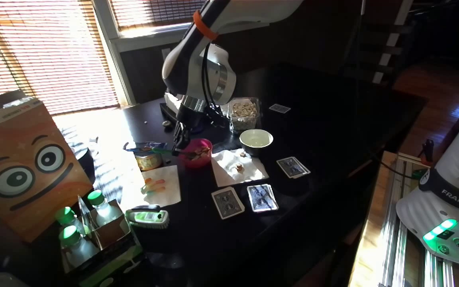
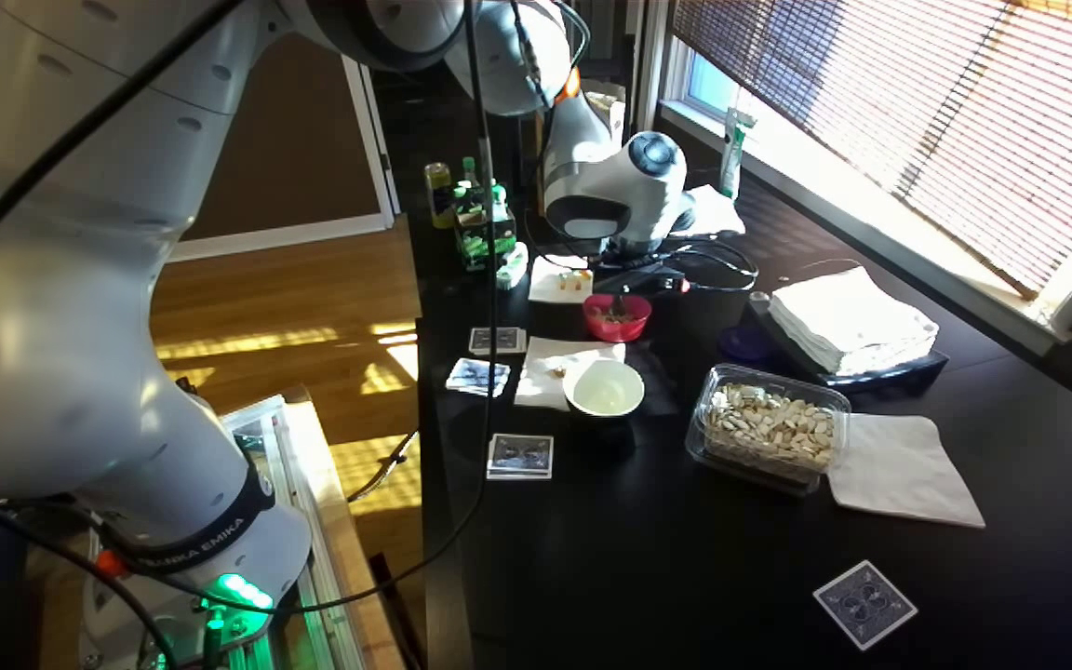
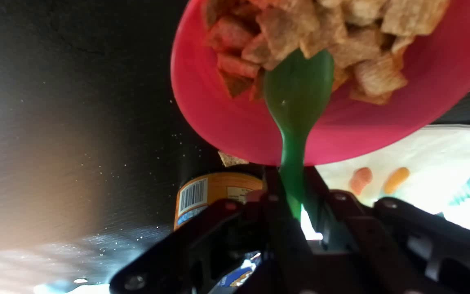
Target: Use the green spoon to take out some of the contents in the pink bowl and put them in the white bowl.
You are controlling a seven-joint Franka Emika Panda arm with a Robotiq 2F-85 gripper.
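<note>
Spoon meets cereal

The gripper pinches the green handle, fingers narrow on either side, and the spoon's head reaches over the rim of the pink bowl, its tip hidden among the cereal.

Scooping looks like the step in hand. Best to slide the tip low along the wall and under the heap, then level it before lifting; a steep push could shove cereal over the rim or twist the handle in the grip. A modest load should travel more safely to the white bowl, which stands at a napkin's edge.

One loose piece lies on the dark table just outside the pink bowl, and a can sits near the gripper, so low wrist moves need care. Sun through the blinds leaves parts of the room glaring and others nearly black. A clear tub of pale flakes stands near the white bowl.
</note>
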